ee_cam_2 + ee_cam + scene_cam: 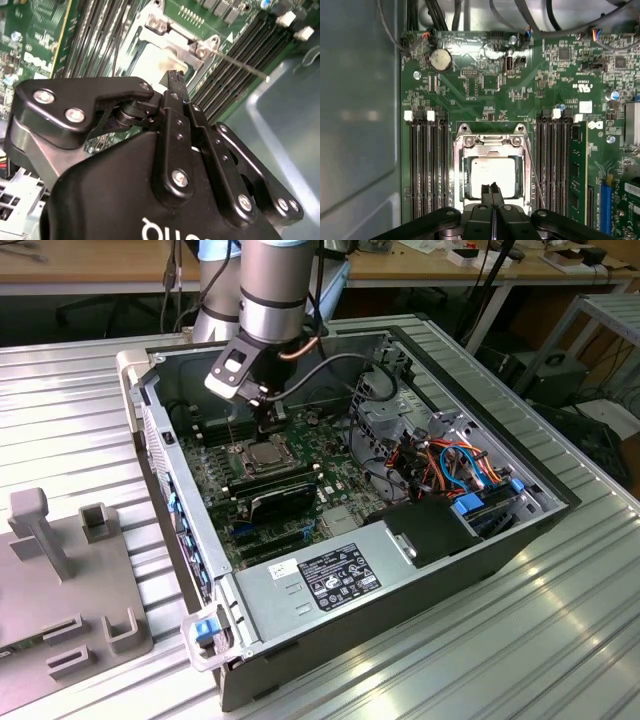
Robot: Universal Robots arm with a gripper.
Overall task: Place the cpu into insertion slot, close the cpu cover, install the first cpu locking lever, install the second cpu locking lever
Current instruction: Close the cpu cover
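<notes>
Cpu (495,170) flat, metal top up, seemingly square with insertion slot (458,170); tool (493,187) closed, empty.

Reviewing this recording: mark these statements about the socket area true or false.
1. The cpu sits in the slot. True.
2. The end effector is wide open. False: its fingers are together.
3. The end effector hangs over the power supply. False: it is over the cpu.
4. The cover lies down around the cpu. True.
</notes>
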